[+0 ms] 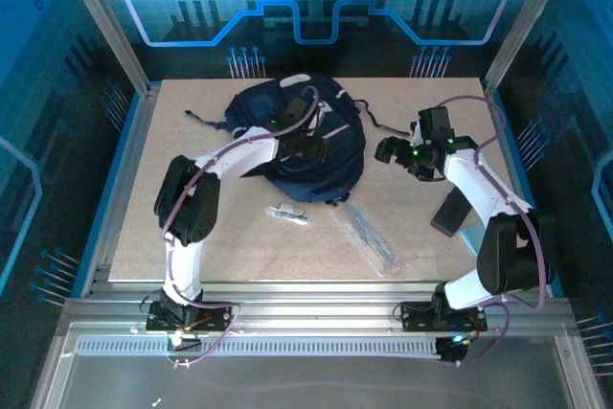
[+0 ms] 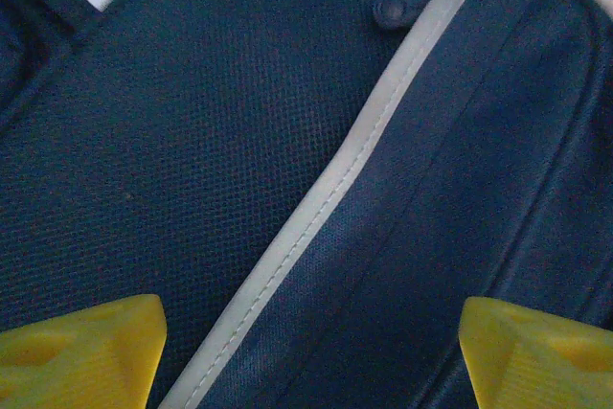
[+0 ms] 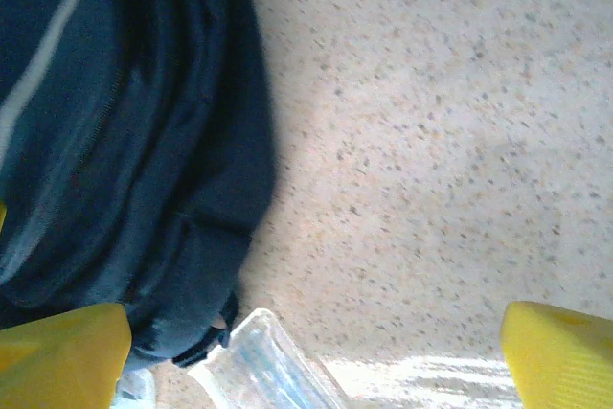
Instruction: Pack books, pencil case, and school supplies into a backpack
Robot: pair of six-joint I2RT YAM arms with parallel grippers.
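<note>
Backpack (image 1: 340,168) far-centre, bare board (image 1: 192,237) around its edges

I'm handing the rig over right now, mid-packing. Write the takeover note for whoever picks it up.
Left hand: open, above the backpack fabric, holding nothing.
Right hand: open, above bare table just right of the backpack, holding nothing.
Pencil case and small pale supply item: on the table in front of the backpack, apart from each other.
Done: cannot tell whether the books are inside.
Left: pack the pencil case and supply item.
</note>
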